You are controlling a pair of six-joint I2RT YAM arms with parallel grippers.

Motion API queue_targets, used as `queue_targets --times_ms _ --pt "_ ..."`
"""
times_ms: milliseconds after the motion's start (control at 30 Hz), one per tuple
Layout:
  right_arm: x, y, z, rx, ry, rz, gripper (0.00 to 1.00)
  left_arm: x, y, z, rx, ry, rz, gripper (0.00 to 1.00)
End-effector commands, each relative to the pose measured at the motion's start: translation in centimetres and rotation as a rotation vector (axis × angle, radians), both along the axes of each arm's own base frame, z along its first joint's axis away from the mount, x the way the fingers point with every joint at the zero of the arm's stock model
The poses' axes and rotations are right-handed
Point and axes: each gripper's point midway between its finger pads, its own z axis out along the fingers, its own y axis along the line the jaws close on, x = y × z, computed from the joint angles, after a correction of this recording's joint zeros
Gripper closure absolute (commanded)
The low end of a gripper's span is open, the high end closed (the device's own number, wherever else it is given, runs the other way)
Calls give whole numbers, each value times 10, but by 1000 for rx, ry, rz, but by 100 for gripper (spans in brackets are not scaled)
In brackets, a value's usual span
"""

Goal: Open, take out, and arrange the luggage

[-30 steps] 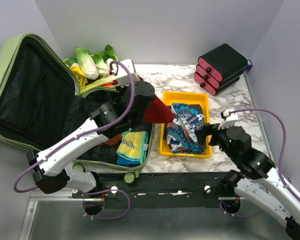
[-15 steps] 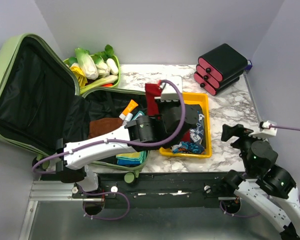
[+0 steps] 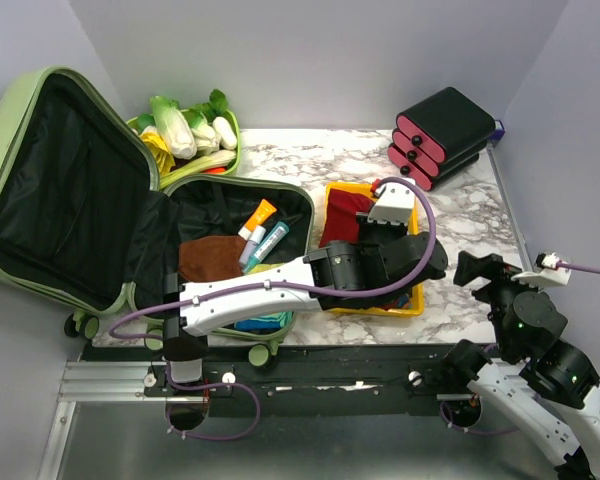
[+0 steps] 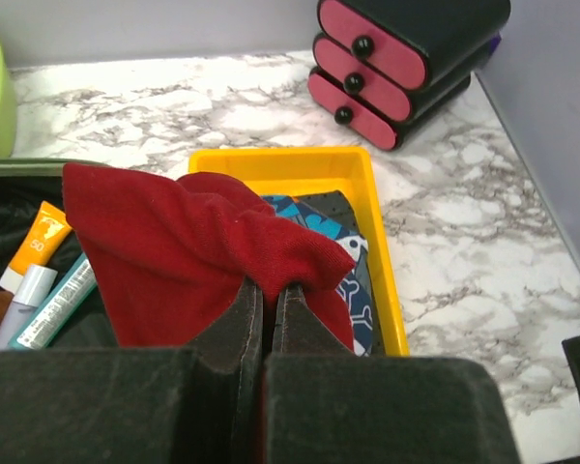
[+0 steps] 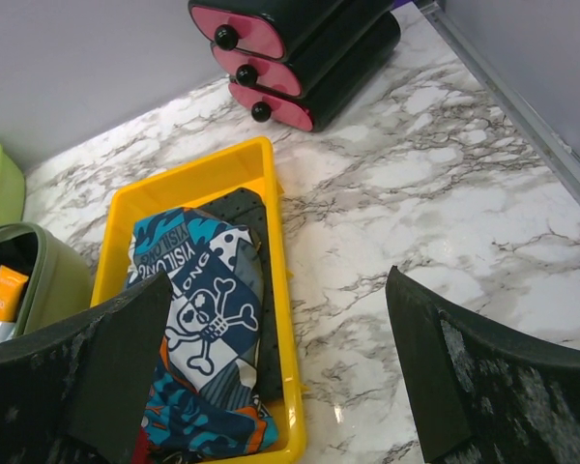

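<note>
While the left gripper (image 4: 268, 290) presses its fingers together on a fold of a red cloth (image 4: 188, 246), the cloth hangs bunched above the left side of a shallow yellow tray (image 4: 271, 158) and stays clear of the luggage (image 3: 70, 190). The luggage, a pale sage-green hard-shell suitcase, lies open on the left part of the marble table (image 3: 310, 155). Its lid is swung up and out to the left, showing black lining. Its base lies flat just beside the tray, with small green wheels at the near edge.

Inside the base are a brown cloth (image 3: 208, 260), an orange-and-white sunscreen tube (image 3: 257, 218) and a teal tube (image 3: 270, 240) side by side. A folded blue and yellow cloth is mostly hidden under the left arm, which stretches across the base to the tray.

In the tray a blue patterned cloth with skulls (image 5: 203, 290) lies crumpled on a dark perforated piece.

The right gripper (image 5: 275, 280) hangs with its fingers spread wide and nothing between them. It is above bare marble to the right of the tray and apart from it.

At the far right corner stands a black drawer box with three pink fronts (image 3: 445, 135). At the far left, behind the suitcase base, a green basket (image 3: 232, 130) holds toy vegetables
</note>
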Motion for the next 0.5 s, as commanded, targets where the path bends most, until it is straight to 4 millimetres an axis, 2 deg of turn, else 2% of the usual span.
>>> queue_targets --times_ms 0,67,100,200,433,467 --pt "-3 -11 1 22 -9 -61 0 -1 -23 -19 -5 64 -90 100" --pt "-3 -12 2 25 -10 -66 0 0 -37 -40 11 116 -120 100" --pt "-2 -12 1 24 -8 -71 0 8 -36 -50 30 141 -110 100" --pt "-1 -12 1 19 -4 -75 0 19 -50 -77 68 187 -126 100" --pt "1 -9 -6 6 18 -75 0 74 -67 -113 98 218 -97 100" --pt "1 -9 -7 7 20 -79 0 89 -62 -117 100 217 -67 100"
